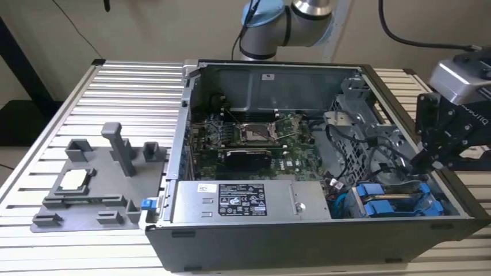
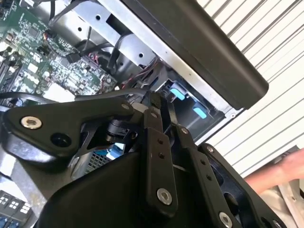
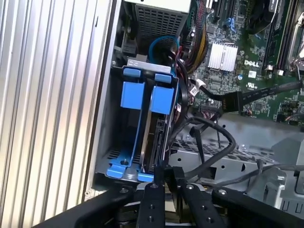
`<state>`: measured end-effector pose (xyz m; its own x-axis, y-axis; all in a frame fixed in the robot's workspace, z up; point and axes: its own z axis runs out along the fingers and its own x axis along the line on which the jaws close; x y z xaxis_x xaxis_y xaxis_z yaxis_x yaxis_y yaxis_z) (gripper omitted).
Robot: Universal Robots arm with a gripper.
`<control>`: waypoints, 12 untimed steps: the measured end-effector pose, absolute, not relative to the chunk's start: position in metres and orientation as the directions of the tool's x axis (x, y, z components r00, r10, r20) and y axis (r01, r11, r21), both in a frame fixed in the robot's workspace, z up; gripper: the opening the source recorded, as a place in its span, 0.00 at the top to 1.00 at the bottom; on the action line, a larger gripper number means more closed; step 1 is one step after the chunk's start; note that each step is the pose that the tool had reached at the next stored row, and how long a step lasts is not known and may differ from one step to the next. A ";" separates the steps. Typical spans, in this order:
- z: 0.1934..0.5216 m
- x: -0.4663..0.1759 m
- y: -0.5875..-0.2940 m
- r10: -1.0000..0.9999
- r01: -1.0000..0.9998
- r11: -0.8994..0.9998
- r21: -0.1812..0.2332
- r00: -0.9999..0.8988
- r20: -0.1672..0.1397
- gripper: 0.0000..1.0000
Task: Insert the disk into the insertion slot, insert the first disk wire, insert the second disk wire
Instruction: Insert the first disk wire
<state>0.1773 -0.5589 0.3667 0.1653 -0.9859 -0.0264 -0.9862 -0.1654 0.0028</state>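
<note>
The fingers [image 3: 153, 176] are nearly closed with a small gap between the tips. It cannot be determined whether they pinch a wire. The gripper [image 3: 167, 171] hangs just above the open end of the drive cage [image 3: 107, 133], at the cage end opposite the larger blue tabs. In the exterior view the gripper [image 1: 431, 164] stands over the cage corner of the computer case [image 1: 322, 241].

The disk [image 3: 161, 102] sits on edge inside the insertion slot [image 3: 151, 142] of the drive cage, blue end tab outermost. A second blue frame [image 3: 132, 95] occupies the adjacent bay, nearer the case wall.

Black wires [image 3: 216, 137] loop just beside the cage, on its motherboard side. The motherboard [image 3: 247, 52] lies beyond them. The grey sticker-labelled box [image 1: 241, 201] adjoins the cage along the case's near wall.

The case rests on the slatted worktop [image 1: 130, 92]. A grey fixture [image 1: 92, 184] lies well apart from the cage, outside the case.
</note>
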 end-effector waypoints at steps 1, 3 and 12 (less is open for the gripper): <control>0.367 0.175 -0.560 -0.986 -0.986 -0.165 0.003 0.165 -0.026 0.81; 0.366 0.171 -0.562 -0.986 -0.986 -0.165 0.003 0.165 -0.026 0.81; 0.359 0.160 -0.567 -0.986 -0.986 -0.165 -0.037 0.166 -0.020 0.81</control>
